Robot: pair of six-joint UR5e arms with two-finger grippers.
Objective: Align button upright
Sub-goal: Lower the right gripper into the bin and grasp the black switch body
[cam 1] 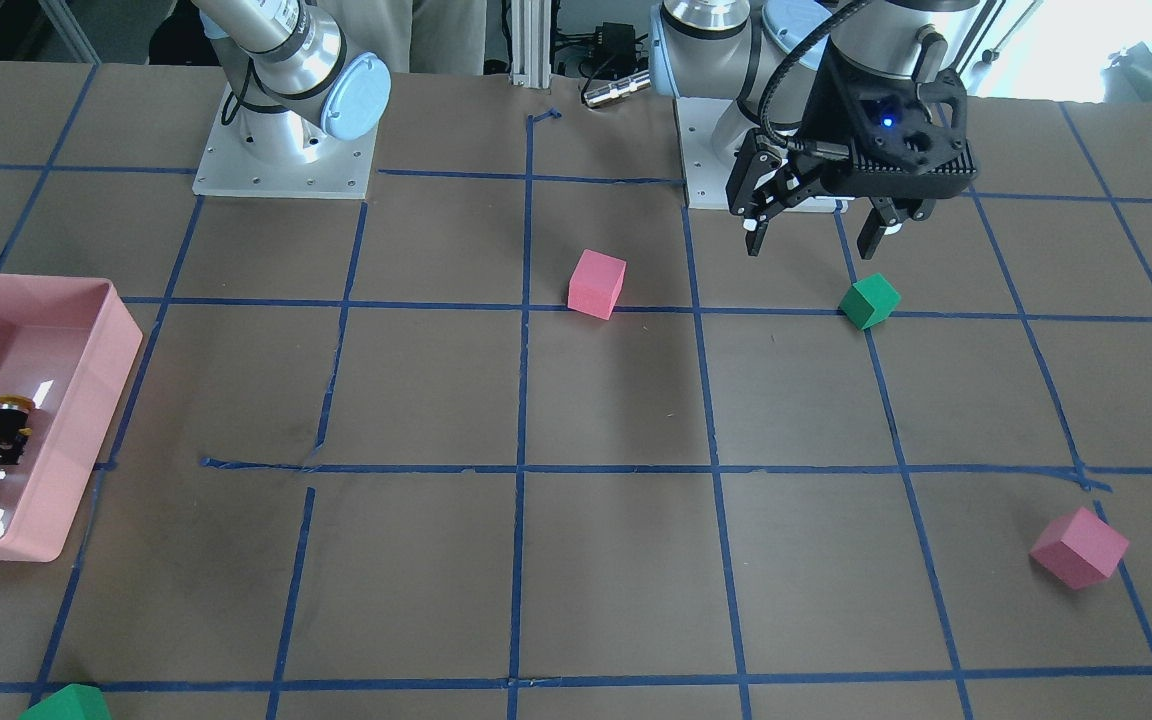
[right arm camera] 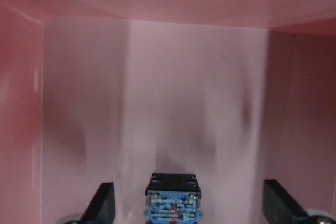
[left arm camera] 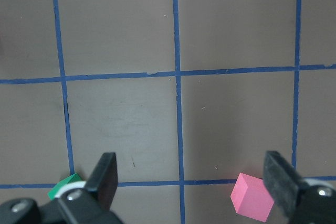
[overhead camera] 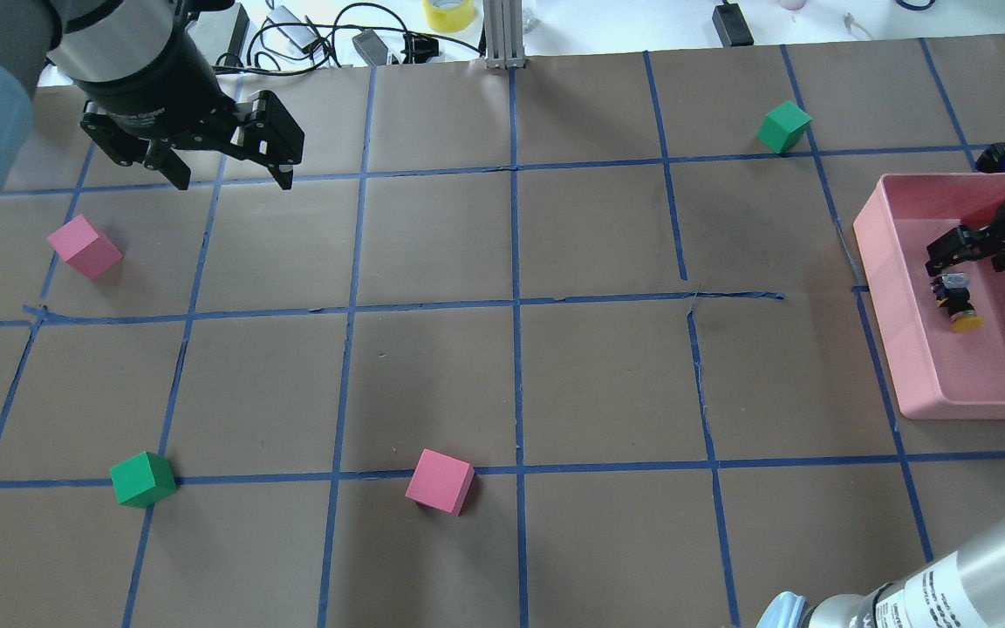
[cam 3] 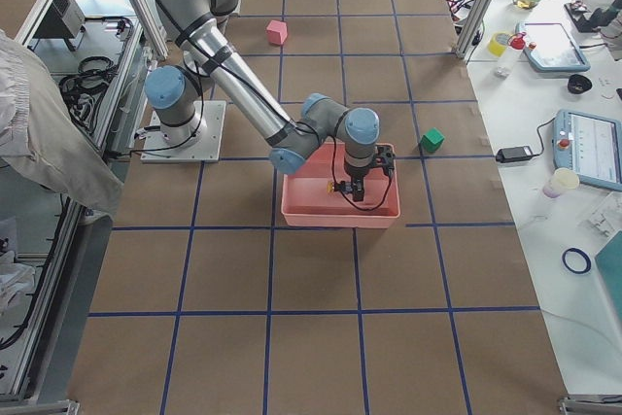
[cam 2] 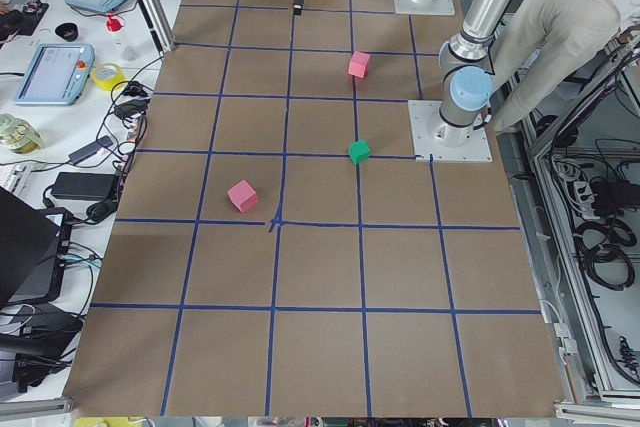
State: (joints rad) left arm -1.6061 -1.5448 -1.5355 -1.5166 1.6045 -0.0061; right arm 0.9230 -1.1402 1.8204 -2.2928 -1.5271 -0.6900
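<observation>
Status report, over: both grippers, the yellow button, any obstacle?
Left gripper open, hovering empty. Right gripper open inside pink plastic tray, straddling small yellow-capped push-button. Button on its side, not upright. Only tray walls nearby.

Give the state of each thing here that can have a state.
button, lying on its side in the pink bin, not gripped.
right gripper, open, fingers either side of the button.
left gripper, open, empty, above the table.
pink bin, upright on the table, holding the button.

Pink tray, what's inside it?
A small yellow-capped push button lies on its side in the pink plastic tray, between the open fingers of the right gripper. The tray floor beneath the gripper is hidden.
</observation>
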